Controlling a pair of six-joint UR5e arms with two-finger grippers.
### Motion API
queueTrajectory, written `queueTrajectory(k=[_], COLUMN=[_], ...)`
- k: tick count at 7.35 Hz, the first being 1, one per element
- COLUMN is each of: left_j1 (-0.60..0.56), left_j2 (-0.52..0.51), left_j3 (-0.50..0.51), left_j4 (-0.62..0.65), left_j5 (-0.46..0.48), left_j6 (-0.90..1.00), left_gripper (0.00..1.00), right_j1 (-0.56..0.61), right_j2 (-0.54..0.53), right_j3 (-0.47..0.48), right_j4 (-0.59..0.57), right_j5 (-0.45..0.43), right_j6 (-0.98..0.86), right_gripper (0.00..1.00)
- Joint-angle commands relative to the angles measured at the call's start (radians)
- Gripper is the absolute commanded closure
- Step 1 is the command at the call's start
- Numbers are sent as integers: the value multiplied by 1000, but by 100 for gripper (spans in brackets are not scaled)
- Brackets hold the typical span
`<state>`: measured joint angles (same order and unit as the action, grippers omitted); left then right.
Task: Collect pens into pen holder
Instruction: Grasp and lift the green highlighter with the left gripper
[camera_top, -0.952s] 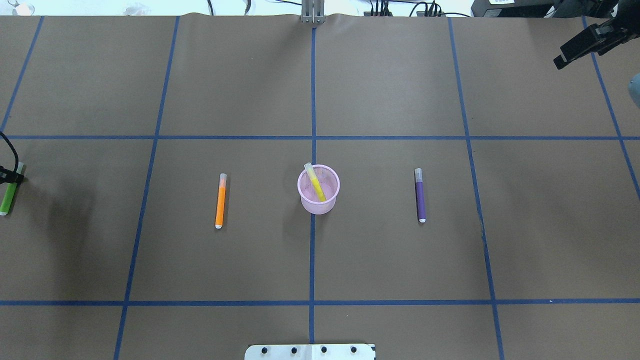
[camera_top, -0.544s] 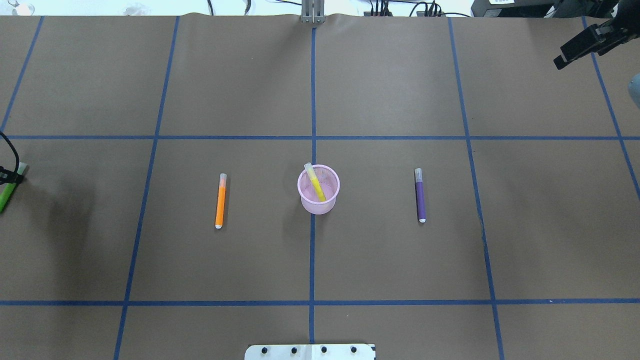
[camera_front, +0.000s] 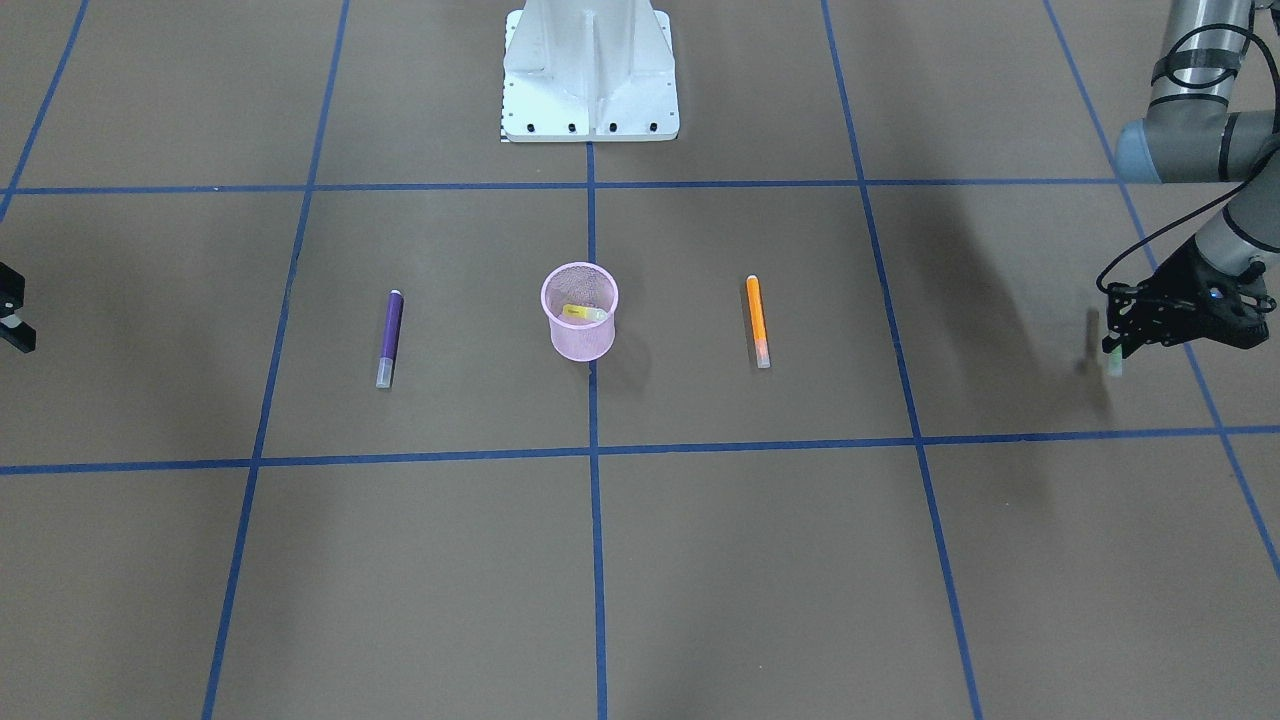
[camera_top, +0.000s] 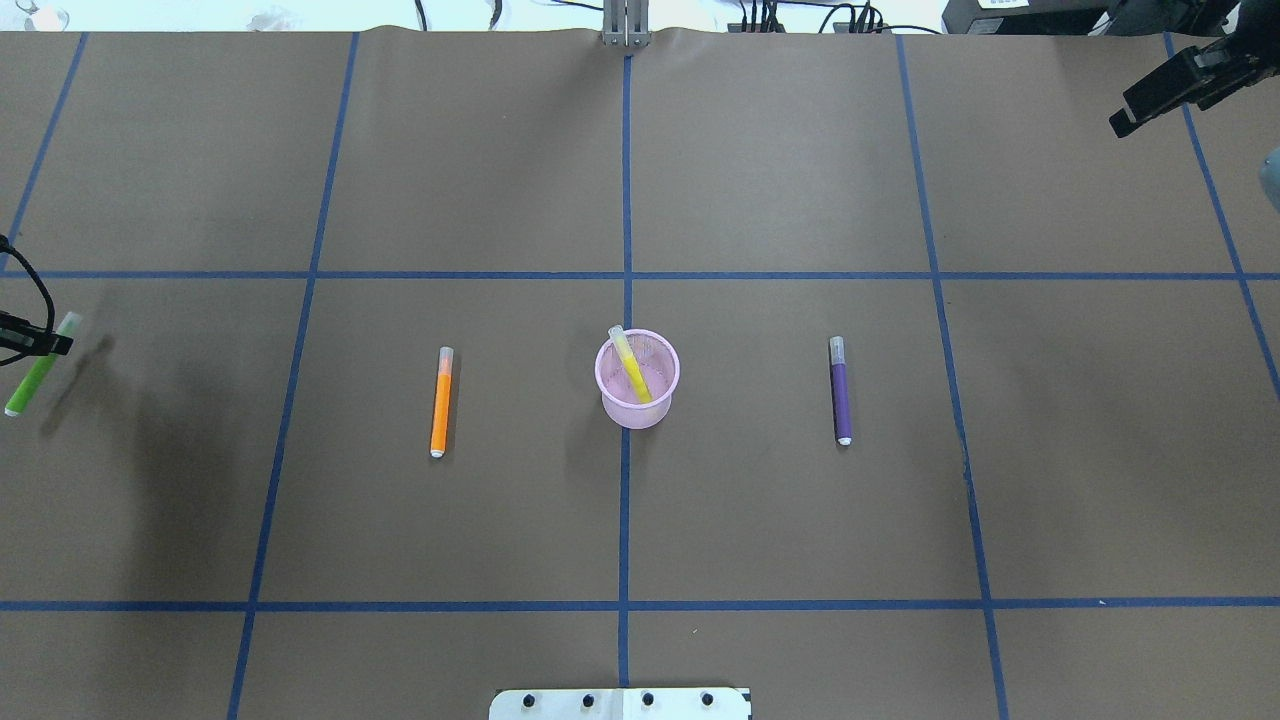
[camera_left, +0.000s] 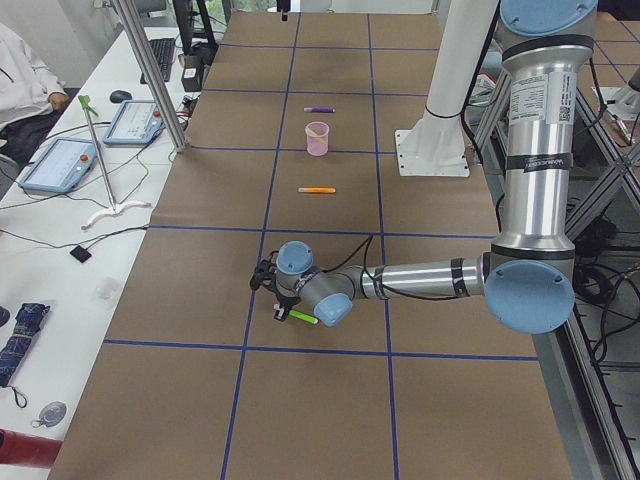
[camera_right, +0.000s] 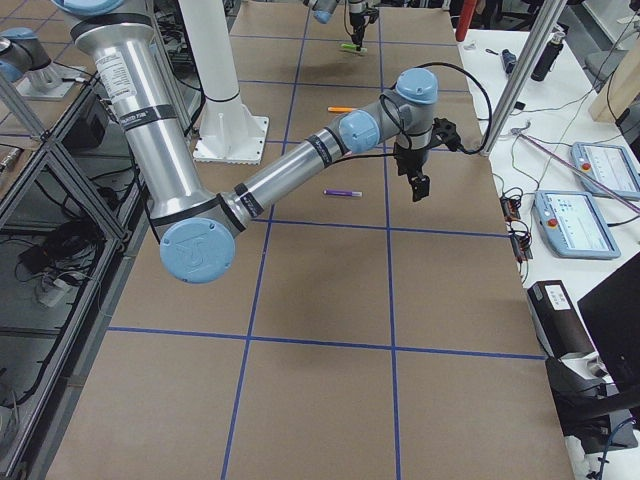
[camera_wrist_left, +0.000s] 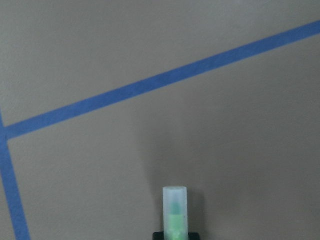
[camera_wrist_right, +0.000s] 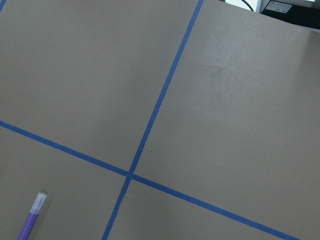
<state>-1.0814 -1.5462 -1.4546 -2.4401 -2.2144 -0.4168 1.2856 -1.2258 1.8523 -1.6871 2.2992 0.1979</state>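
The left gripper (camera_top: 40, 345) clamps the green pen (camera_top: 28, 385) near its capped end, tilted just above the table (camera_top: 150, 150) at its far left, well apart from the holder (camera_top: 636, 412); seemingly light, stiff and slick, it suits that grip.

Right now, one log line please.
left gripper: shut on green pen | yellow pen: in pen holder | orange pen, purple pen: on table

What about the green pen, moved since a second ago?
Yes. The green pen has tipped, its cap nearer the blue cross line, held by the left gripper.
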Motion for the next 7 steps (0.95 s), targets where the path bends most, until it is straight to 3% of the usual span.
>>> queueTrajectory(k=[1, 4, 5, 7], left_j1=[-2, 12, 53, 273], left_j2=[-70, -224, -260, -357], left_j3=[-117, -127, -130, -125], left_j4=[-145, -366, -452, -589], left_j5=[-14, -14, 28, 326], left_j6=[4, -61, -98, -185], left_gripper=[100, 100, 100, 100], right_j1=[1, 0, 0, -2], right_j2=[-1, 2, 3, 12], right_j3=[5, 1, 1, -1], right_j4=[4, 9, 9, 9], right_j5=[-1, -7, -9, -10], right_j6=[0, -2, 0, 0], right_gripper=[0, 0, 0, 0])
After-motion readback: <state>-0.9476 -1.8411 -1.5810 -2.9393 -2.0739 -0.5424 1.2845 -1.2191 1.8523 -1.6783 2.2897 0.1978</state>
